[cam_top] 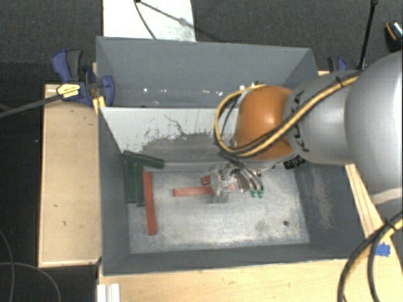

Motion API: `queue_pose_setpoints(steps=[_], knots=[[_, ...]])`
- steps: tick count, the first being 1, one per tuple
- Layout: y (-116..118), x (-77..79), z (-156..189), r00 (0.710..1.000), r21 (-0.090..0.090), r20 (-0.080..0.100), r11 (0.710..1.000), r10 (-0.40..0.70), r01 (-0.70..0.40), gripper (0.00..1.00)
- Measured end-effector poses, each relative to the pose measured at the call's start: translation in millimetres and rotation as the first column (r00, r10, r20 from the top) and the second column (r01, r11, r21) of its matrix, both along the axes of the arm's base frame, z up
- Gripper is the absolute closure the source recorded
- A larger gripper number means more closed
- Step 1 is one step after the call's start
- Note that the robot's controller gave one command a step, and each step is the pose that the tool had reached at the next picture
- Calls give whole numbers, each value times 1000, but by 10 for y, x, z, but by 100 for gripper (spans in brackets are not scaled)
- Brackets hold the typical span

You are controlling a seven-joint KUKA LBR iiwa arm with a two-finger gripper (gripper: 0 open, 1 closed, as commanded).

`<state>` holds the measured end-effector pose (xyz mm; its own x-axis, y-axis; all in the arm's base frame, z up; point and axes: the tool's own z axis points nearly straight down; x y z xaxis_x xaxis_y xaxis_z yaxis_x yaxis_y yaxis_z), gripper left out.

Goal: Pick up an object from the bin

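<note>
- Claw [223,186] sits low mid-bin [283,225], at the end of a short red bar [191,192]; whether it's open, shut or holding anything, I can't tell.
- Gripped by its end, that flat bar might pivot and slip out.
- Just beside it, a small red block [206,180] could get knocked or caught too.

light: even, moderate | glare: specks on bin [189,74] wall | shadow: soft under arm [352,118]

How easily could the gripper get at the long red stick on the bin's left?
Probably yes: the long red stick lies flat with nothing on it, bare floor toward the gripper. A dark green angle piece beside it may crowd a grasp.
</note>
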<state>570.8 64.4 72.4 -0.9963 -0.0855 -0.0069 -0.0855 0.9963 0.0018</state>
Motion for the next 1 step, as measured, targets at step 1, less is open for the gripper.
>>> queue_pose_setpoints(steps=[1], knots=[[-20, 27, 1765, 994, -2, 6, 994, 110, -110, 100]])
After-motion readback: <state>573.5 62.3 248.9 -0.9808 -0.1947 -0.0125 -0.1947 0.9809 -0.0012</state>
